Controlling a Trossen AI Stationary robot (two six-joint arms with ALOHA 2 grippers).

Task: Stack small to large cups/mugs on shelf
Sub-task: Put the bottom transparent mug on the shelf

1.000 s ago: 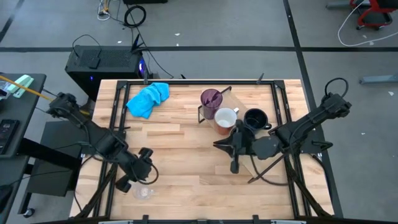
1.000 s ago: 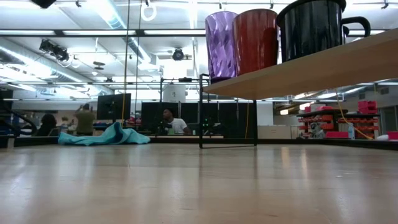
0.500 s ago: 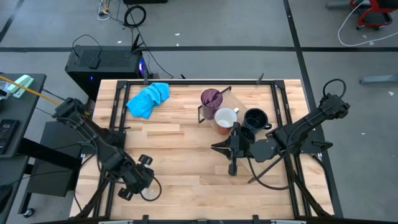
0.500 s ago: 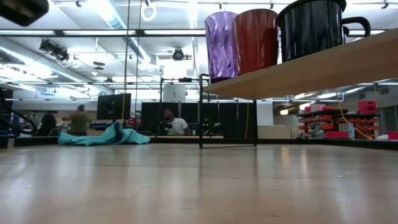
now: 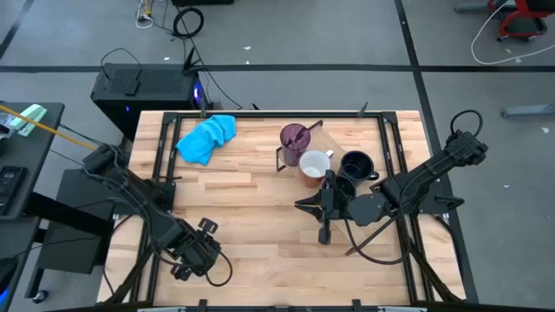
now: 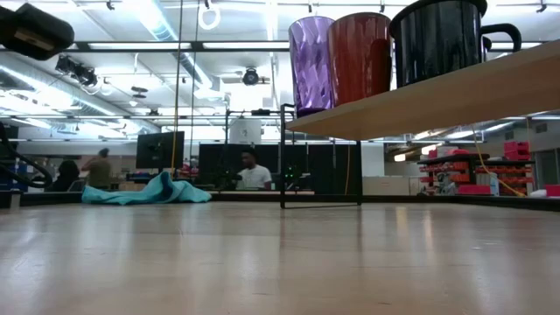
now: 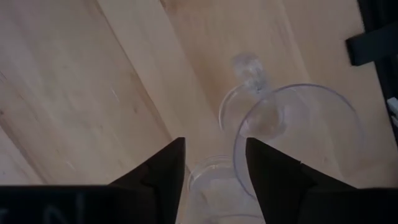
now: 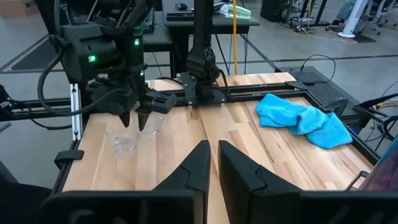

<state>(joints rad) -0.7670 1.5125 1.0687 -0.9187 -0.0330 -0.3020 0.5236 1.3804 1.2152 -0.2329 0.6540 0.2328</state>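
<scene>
Left gripper [image 7: 211, 177] hangs open above two clear glasses [image 7: 292, 134].

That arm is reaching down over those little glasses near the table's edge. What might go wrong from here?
The two clear glasses stand so close that they overlap in the left wrist view, so the open left gripper could knock one while closing on the other. They sit by the table's edge, so a nudged glass might roll off. The shelf already carries the purple tumbler and mugs, so placing another there risks bumping them.
</scene>
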